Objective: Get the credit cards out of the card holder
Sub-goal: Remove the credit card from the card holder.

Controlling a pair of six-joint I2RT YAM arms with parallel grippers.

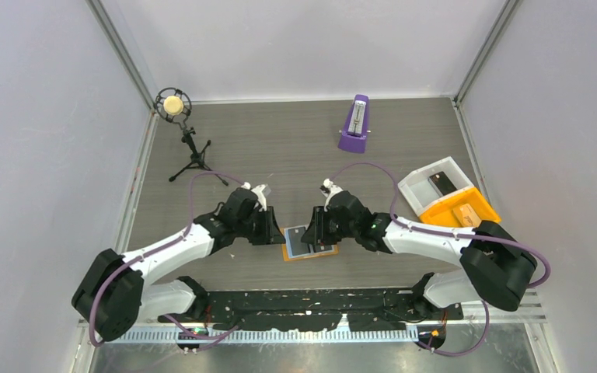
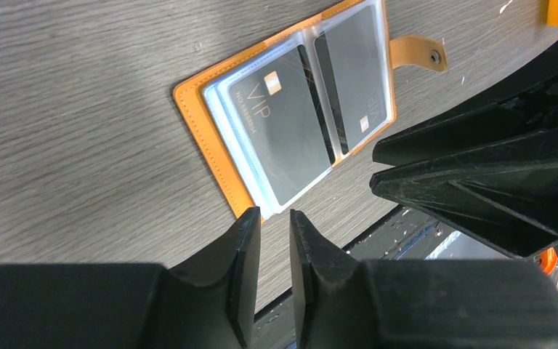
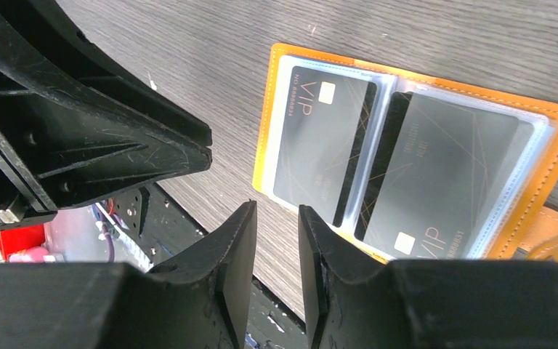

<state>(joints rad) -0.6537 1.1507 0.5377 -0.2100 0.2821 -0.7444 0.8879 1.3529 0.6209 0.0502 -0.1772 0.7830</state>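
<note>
The orange card holder lies open and flat on the table between my two grippers. Its clear sleeves show two black credit cards marked VIP, one in each half; the right wrist view shows the same two cards inside the orange rim. My left gripper hovers at the holder's near left corner, jaws narrowly open and empty. At the holder's other side, my right gripper is also narrowly open with nothing between its fingers. The snap tab sticks out sideways.
A purple metronome stands at the back. A microphone on a tripod is at the back left. A white bin and an orange bin sit at the right. The table's front edge runs just below the holder.
</note>
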